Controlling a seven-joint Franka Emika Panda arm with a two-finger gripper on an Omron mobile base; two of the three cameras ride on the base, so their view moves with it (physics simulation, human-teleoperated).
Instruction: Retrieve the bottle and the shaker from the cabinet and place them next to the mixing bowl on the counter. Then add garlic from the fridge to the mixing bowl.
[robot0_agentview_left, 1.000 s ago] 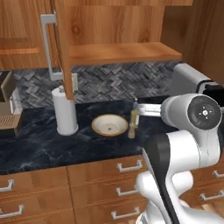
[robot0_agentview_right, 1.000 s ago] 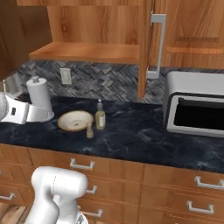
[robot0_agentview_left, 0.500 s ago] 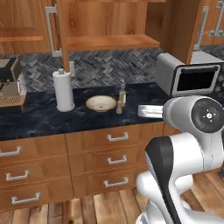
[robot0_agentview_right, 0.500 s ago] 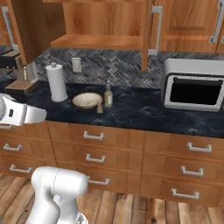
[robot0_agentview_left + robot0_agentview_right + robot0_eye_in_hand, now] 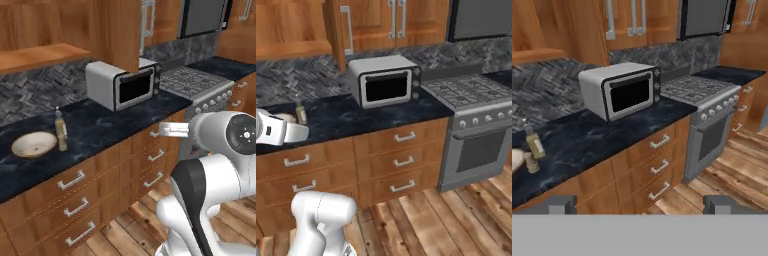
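The shallow cream mixing bowl sits on the dark marbled counter, with the upright yellowish glass bottle just beside it. The two-finger gripper hangs empty, jaws wide, well apart from both; both lie to the hand view's left.

Microwave beside stove
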